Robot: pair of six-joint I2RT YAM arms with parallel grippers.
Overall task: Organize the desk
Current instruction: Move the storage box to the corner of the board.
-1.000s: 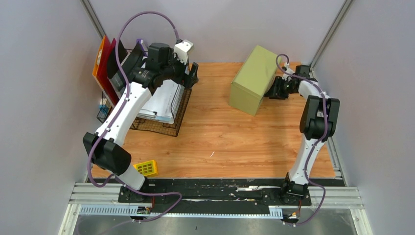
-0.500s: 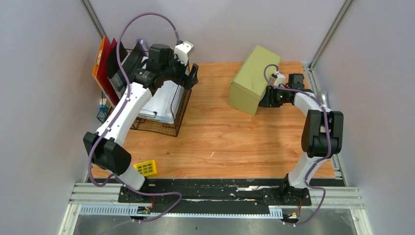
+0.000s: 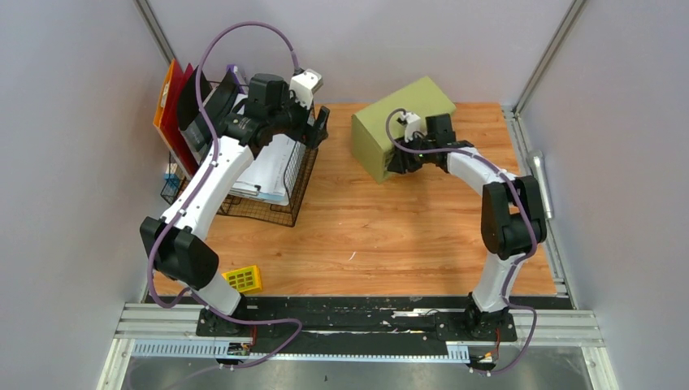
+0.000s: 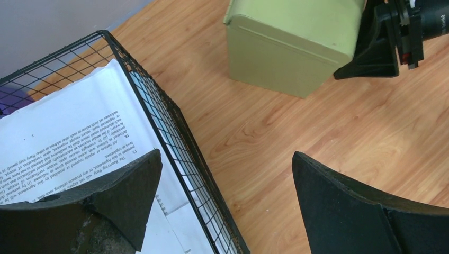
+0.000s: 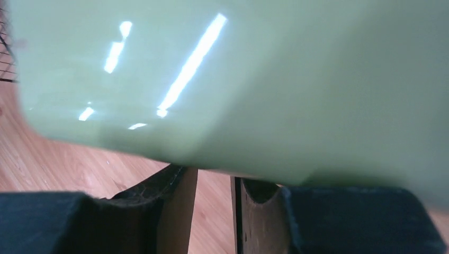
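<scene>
Grey walls (image 3: 73, 162) close round the table (image 3: 390, 236), whose wood-grain top fills the floor of the cell, with a black and metal rail (image 3: 366, 309) along its near edge. Next in size, the green drawer cabinet (image 3: 382, 122) stands toward the far middle, its long axis running diagonally from near left to far right. A wire basket (image 3: 296, 191) of printed papers (image 3: 268, 166) sits far left with upright folders (image 3: 172, 101) behind it. A small yellow gridded block (image 3: 242, 279) lies at the near left.

We judge the coming move turns on the cabinet lying straight ahead of the right jaws, which meet its right-hand face. The right arm (image 3: 504, 211) is far nearer to it than the left arm (image 3: 203, 183). The right jaws are narrowed to a slit showing bare wood; whether they pinch any edge we cannot tell. The left jaws gape wide and empty above the basket's rim.

Only the top view gives the cabinet's heading. The right wrist view sees mostly glossy green, while the left wrist view alone shows the contact from the side.
</scene>
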